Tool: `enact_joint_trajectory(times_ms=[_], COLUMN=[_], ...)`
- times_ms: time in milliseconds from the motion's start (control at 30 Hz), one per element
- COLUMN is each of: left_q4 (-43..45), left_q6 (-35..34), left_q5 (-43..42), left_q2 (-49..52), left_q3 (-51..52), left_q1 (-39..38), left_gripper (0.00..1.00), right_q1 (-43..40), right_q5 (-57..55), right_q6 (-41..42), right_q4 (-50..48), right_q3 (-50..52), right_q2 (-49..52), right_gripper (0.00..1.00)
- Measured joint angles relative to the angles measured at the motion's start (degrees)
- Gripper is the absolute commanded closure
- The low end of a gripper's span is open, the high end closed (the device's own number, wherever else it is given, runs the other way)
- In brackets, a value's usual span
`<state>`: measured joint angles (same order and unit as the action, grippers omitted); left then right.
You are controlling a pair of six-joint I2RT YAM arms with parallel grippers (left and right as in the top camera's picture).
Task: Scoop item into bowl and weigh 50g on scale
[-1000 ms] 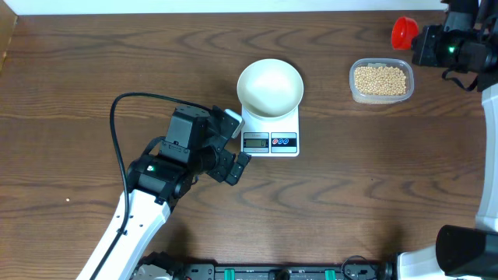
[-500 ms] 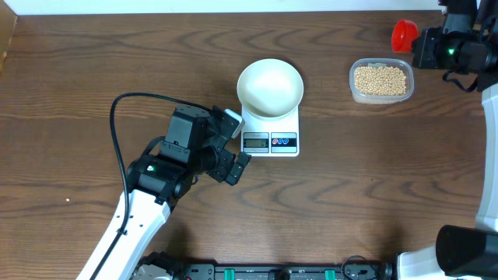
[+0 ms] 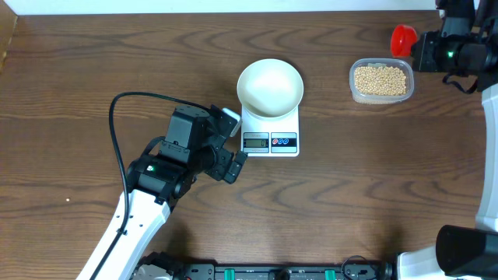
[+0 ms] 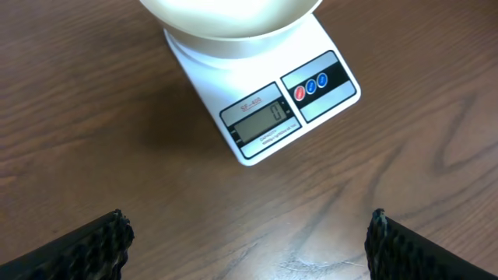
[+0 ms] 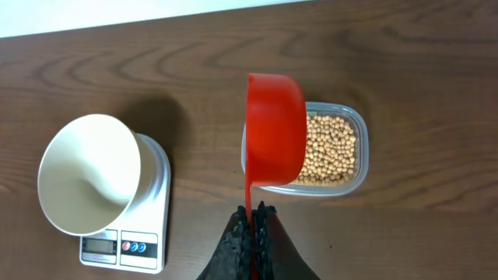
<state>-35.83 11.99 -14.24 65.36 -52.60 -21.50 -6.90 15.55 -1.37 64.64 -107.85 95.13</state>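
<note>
The tan beans (image 3: 380, 80) fill a clear tub at the back right, also seen in the right wrist view (image 5: 333, 148). An empty white bowl (image 3: 270, 85) (image 5: 85, 175) (image 4: 233, 15) stands on the white scale (image 3: 271, 141) (image 5: 156, 233) (image 4: 327, 85), whose display shows 0. My right gripper (image 3: 422, 48) (image 5: 254, 211) is shut on the handle of a red scoop (image 3: 403, 35) (image 5: 275, 132), held on edge above the tub's left end. Just left of the scale's front, my left gripper (image 3: 235, 144) (image 4: 247, 229) hovers open over bare wood, holding nothing.
The clear plastic tub (image 3: 354, 92) (image 5: 354, 183) sits right of the scale with a gap of bare table between them. A black cable (image 3: 117, 132) loops left of the left arm. The table's far edge meets a white wall behind the tub.
The red scoop and right gripper have shifted very slightly toward the front. The left arm is almost unmoved.
</note>
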Motion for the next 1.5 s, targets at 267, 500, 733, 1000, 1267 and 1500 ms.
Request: enact_joint_trajectory(times_ms=[267,500,733,1000,1267,1500], left_q4=[0.0,0.0,0.0,0.0,0.0,0.0], left_q6=[0.0,0.0,0.0,0.0,0.0,0.0], left_q5=[1.1,1.1,1.1,1.1,1.1,1.1], left_q2=[0.0,0.0,0.0,0.0,0.0,0.0], left_q3=[0.0,0.0,0.0,0.0,0.0,0.0], left_q1=[0.0,0.0,0.0,0.0,0.0,0.0], left_gripper=[0.02,0.02,0.02,0.02,0.02,0.02], right_q1=[0.0,0.0,0.0,0.0,0.0,0.0], right_q5=[-0.2,-0.2,-3.7,-6.0,-10.8,-14.6], right_q6=[-0.4,-2.5,-7.5,-14.3,-16.3,-15.9], right_q4=[1.2,2.2,4.5,5.1,4.5,1.2], right_q3=[0.0,0.0,0.0,0.0,0.0,0.0], right_q2=[0.0,0.0,0.6,5.8,11.8,13.4], right_gripper=[0.99,0.99,0.99,0.99,0.99,0.99])
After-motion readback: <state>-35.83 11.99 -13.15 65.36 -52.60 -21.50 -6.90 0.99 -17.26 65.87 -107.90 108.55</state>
